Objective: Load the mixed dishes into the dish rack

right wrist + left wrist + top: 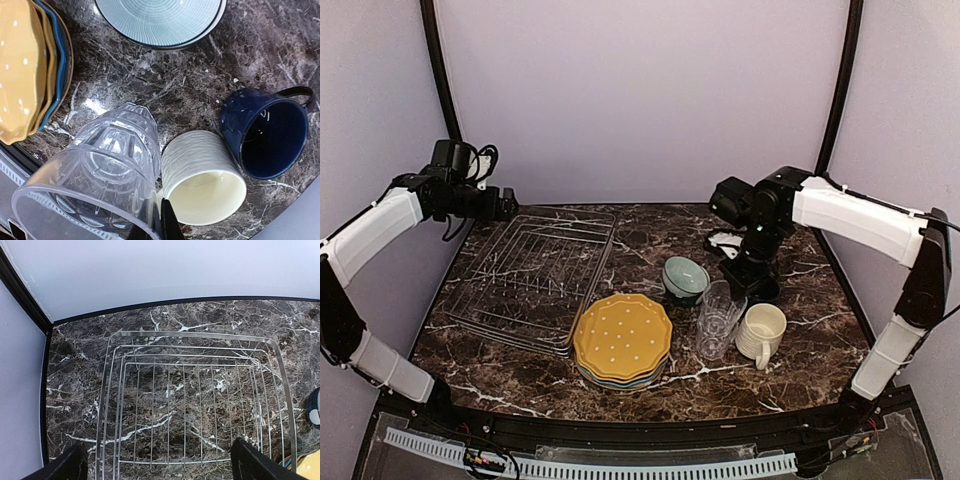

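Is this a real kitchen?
Probably not: more like a robot test booth. Plain pale walls close in a marble-patterned table, two robot arms stand at its edge, and no sink shows by the dish rack.

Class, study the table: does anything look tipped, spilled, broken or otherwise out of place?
Nothing stands out. The stacked plates, pale green bowl, glass tumbler, cream mug and navy mug all sit upright and unbroken, nothing is spilled on the marble table, and the wire dish rack lies flat.
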